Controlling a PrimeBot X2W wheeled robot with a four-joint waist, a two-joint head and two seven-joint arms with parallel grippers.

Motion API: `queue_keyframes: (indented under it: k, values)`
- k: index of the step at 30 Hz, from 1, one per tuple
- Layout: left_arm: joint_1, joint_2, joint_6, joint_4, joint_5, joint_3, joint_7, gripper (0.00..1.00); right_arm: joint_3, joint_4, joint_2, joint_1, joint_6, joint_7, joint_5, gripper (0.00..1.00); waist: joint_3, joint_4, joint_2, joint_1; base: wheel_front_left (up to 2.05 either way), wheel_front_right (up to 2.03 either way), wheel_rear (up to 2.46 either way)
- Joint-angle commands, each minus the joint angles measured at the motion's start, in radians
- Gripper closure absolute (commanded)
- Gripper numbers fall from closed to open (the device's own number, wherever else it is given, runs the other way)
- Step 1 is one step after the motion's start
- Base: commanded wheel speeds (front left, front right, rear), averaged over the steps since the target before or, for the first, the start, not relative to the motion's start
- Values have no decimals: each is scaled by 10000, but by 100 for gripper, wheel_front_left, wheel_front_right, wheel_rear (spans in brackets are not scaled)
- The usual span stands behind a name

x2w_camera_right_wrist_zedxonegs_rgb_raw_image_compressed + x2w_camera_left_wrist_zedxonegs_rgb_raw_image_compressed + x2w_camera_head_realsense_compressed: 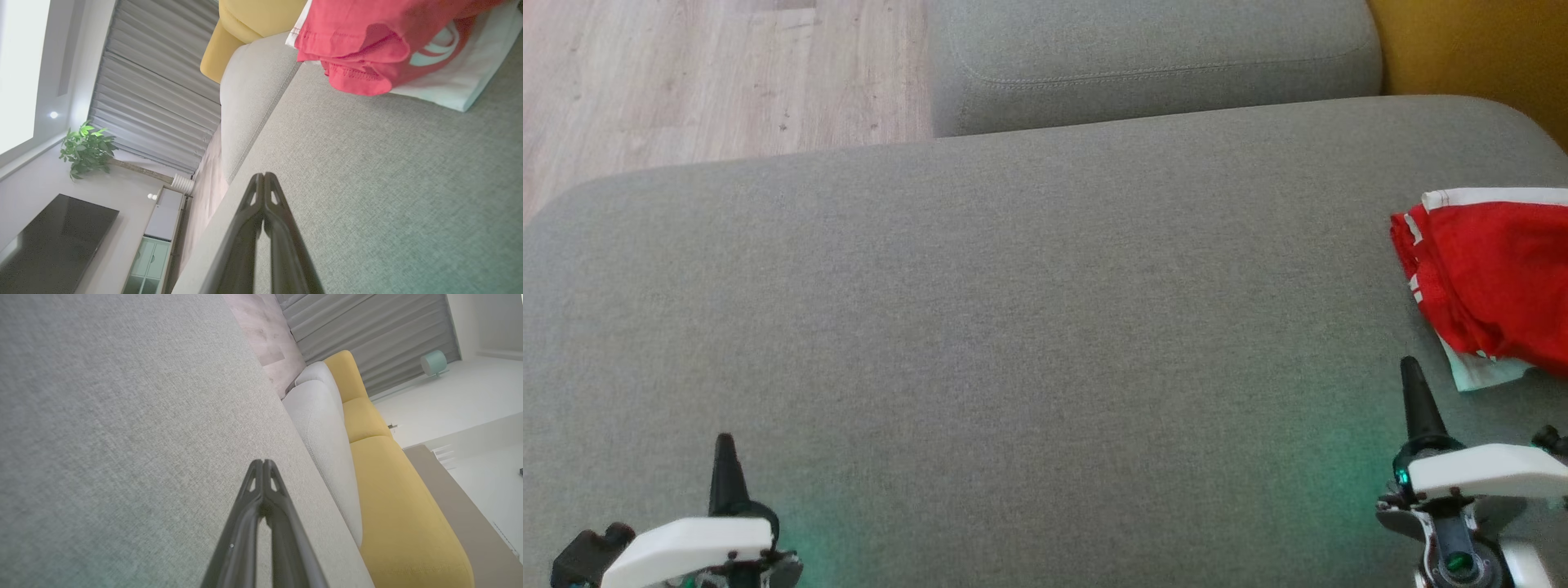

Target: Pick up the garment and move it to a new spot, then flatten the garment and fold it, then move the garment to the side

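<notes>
Garment (1494,278), red and white, lies crumpled at the right of the grey sofa cushion (1013,327), just beyond the right gripper (1413,371). It looks light and floppy; the near white hem seems best to pinch. That gripper and the left gripper (724,447) have fingers together, empty.

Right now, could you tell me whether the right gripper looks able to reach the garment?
Probably yes: the shut right gripper lies just short of the garment, with bare cushion between them and nothing in the way.
</notes>
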Motion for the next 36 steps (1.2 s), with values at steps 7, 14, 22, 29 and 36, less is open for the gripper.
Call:
queue_keyframes:
  k: [7,14,22,29,36]
  values:
    - [-593,15,-103,-464,-865,359,263,100,-52,-427,28,-572,-5,103,1057,100,-21,31,0,0,0,0,0]
    - [-653,-17,-146,-556,-1544,446,464,100,-150,-448,72,-606,-6,179,1860,100,-40,59,0,0,0,0,0]
    - [-721,-53,-196,-661,-2319,544,694,100,-262,-472,121,-645,-6,267,2778,100,-62,91,0,0,0,0,0]
    - [-772,-79,-233,-739,-2897,618,866,100,-345,-490,158,-674,-6,333,3462,100,-78,115,0,0,0,0,0]
    - [-832,-111,-277,-831,-3576,704,1068,100,-443,-511,202,-708,-7,410,4266,100,-97,143,0,0,0,0,0]
